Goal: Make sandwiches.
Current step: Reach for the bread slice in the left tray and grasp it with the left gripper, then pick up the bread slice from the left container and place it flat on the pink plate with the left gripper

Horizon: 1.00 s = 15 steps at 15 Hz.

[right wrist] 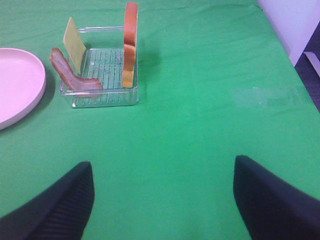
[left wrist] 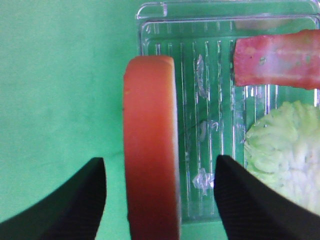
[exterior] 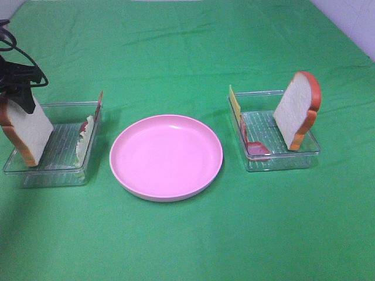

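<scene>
One bread slice (left wrist: pixel 150 140) between fingers (left wrist: pixel 250 210) (both clear)

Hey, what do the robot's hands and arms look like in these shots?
Both the left hand and right hand have two black, wedge-shaped fingers with a fine ribbed texture. In the high view, black cables loop above the left hand. No markings show, and the arms are out of frame.

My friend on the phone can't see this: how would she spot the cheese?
Start at the round pink plate in the middle, then go to the clear tray on its right. The cheese slice stands on edge at the tray's side nearest the plate: the only thin, yellow piece there.
</scene>
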Each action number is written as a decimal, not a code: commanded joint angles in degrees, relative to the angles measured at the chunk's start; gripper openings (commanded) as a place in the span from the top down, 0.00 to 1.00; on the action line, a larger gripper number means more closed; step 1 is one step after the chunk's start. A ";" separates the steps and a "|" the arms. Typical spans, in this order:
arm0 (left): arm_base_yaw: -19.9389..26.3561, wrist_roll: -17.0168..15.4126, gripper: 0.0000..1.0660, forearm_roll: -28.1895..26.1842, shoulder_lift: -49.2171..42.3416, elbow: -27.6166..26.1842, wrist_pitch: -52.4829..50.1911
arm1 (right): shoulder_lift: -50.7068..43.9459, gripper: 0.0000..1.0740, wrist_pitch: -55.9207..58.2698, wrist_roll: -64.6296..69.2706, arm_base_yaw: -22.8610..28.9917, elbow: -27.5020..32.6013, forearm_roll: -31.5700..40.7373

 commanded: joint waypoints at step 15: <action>-0.40 0.00 1.00 0.00 -9.97 -6.36 7.10 | -0.80 0.32 -0.69 -0.52 -0.23 0.11 0.00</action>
